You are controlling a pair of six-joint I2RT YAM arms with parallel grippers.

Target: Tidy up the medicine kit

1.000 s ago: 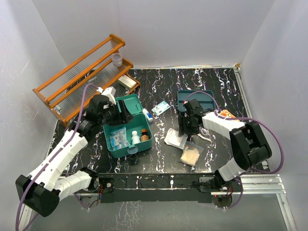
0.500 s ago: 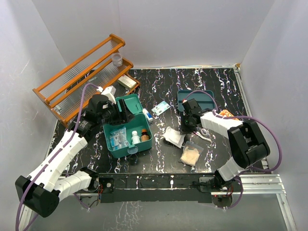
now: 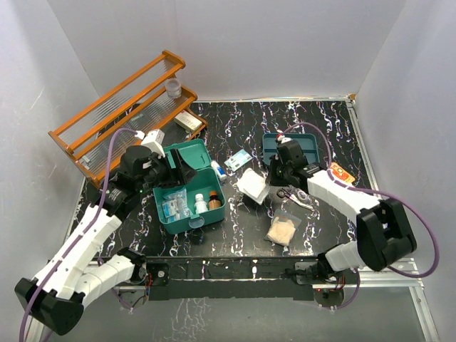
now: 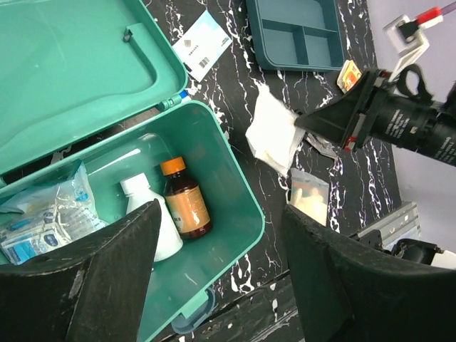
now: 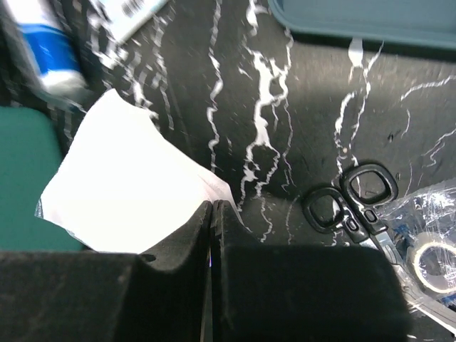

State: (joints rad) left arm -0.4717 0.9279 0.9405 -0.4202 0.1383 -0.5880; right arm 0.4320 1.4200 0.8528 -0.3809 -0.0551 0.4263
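The medicine kit (image 3: 187, 225) sits open at the left of the table, its lid tipped back toward the orange rack (image 3: 114, 117). Inside you have a white bottle (image 4: 153, 214) and a brown bottle (image 4: 187, 206) with an orange cap side by side on the right, and a bunch of clear packets (image 4: 43, 217) with blue print on the left. A flat teal tray (image 3: 311, 140) with compartments lies further right, well apart from the kit. The rack carries a small clear cup (image 3: 173, 87) on top and a white box (image 3: 188, 121) lower down.

Your left pincer (image 3: 179, 169) hangs over the kit with its fingers spread, holding nothing. Your right pincer (image 5: 212, 214) is pressed together on the edge of a white packet (image 5: 121, 178). The packet hangs between the kit and the tray, with the kit just to its left.

The tabletop (image 3: 235, 121) is black marble with white veins, and plain white walls stand on three sides. Loose on it are black-handled scissors (image 5: 353, 199) beside the right pincer, a tan pad in a clear bag (image 3: 282, 231) nearer the bases, a blue-and-white tube (image 5: 50, 50) and a printed card (image 3: 239, 160) behind the kit
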